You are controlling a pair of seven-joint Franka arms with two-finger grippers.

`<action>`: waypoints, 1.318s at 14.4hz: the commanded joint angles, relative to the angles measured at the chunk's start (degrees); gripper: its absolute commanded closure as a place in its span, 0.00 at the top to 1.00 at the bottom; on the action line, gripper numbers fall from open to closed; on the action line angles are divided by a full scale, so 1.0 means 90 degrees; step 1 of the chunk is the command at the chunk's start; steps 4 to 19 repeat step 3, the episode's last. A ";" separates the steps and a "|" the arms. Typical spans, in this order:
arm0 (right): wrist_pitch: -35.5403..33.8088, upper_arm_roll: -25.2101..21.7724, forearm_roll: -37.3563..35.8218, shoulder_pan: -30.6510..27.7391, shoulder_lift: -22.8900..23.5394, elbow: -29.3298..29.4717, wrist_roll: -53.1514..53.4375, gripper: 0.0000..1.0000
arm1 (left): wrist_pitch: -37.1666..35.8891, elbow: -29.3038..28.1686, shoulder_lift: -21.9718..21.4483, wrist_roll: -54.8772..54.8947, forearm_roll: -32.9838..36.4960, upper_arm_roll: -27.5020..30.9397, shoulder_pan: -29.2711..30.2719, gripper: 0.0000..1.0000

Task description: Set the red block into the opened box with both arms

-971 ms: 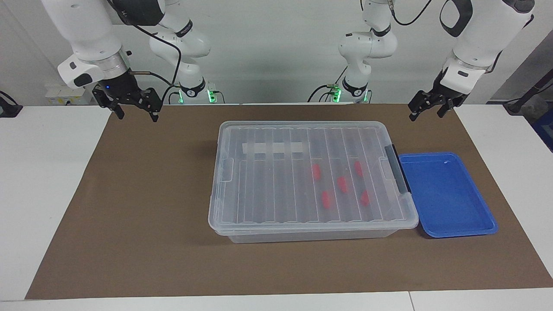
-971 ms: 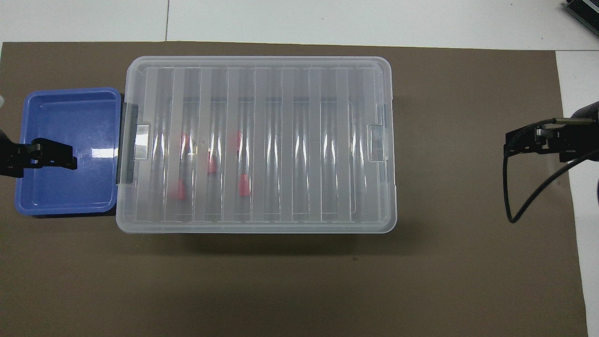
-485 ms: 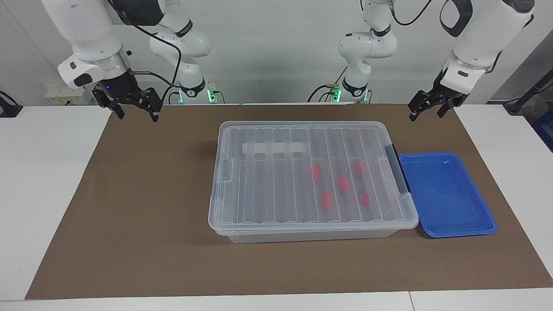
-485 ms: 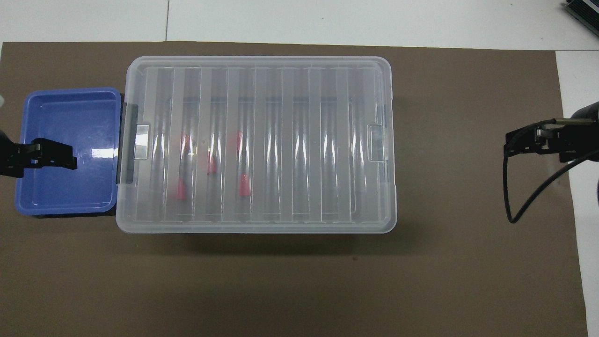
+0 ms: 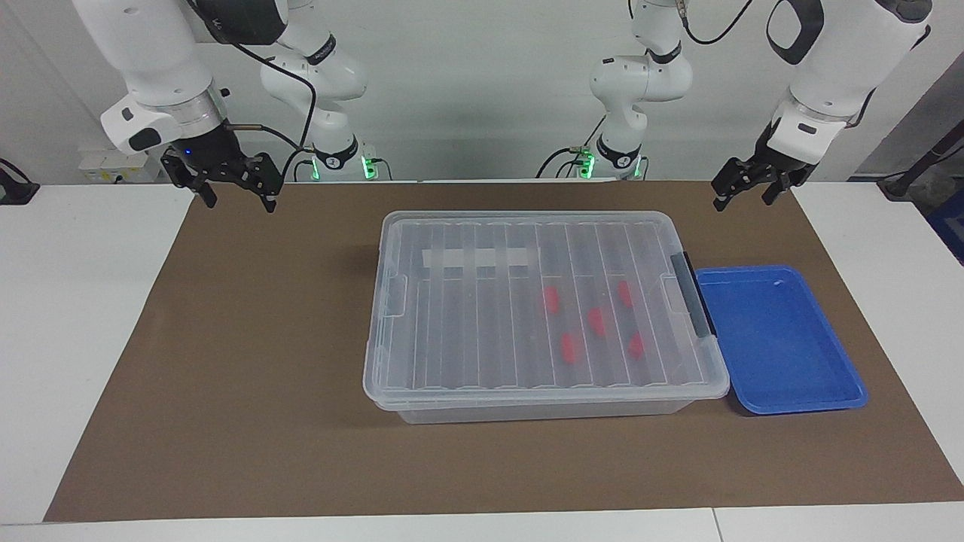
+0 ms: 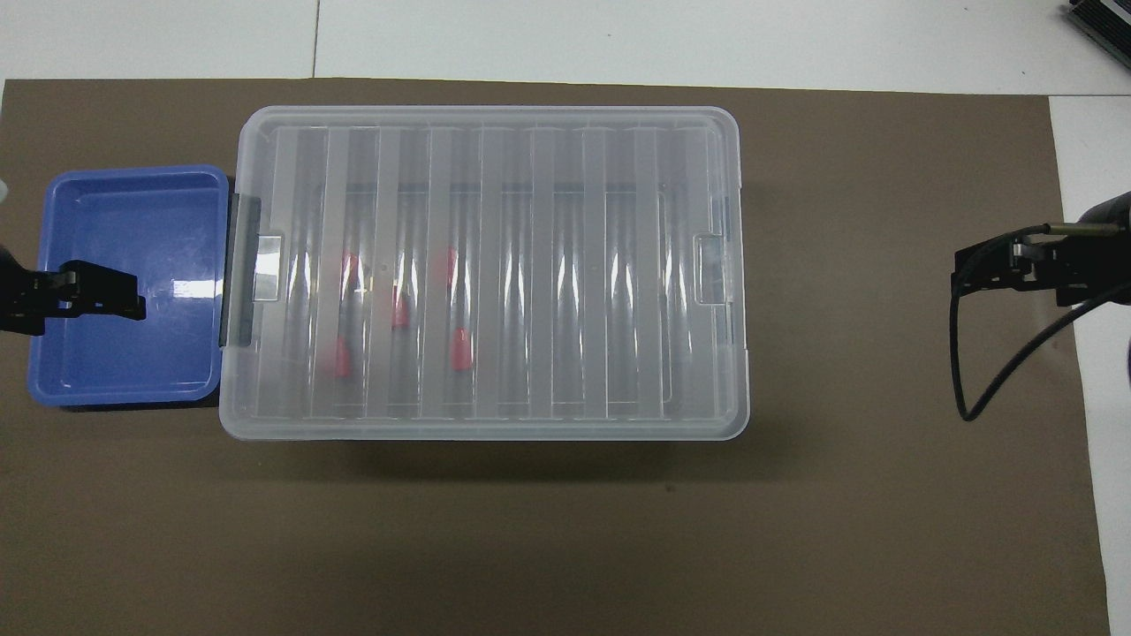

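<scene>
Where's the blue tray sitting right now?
The blue tray sits on the brown mat at the left arm's end of the table, right beside the clear box's black handle end; in the overhead view the left tool is over it.

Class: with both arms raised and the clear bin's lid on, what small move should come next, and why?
Probably lower the left gripper toward the black handle end of the lid. The lid covers the box, all five red blocks lie inside, and both the left and right gripper hang open, holding nothing.
</scene>
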 commanded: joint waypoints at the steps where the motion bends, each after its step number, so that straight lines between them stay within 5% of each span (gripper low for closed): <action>1: 0.0062 0.0040 0.0065 -0.0082 -0.0124 -0.0140 0.0047 1.00 | -0.0064 -0.0049 -0.0099 0.0034 -0.0059 -0.0029 0.0075 1.00; 19: 0.0072 0.0040 0.0065 -0.0073 -0.0124 -0.0140 0.0057 1.00 | -0.0064 -0.0049 -0.0099 0.0034 -0.0059 -0.0029 0.0075 1.00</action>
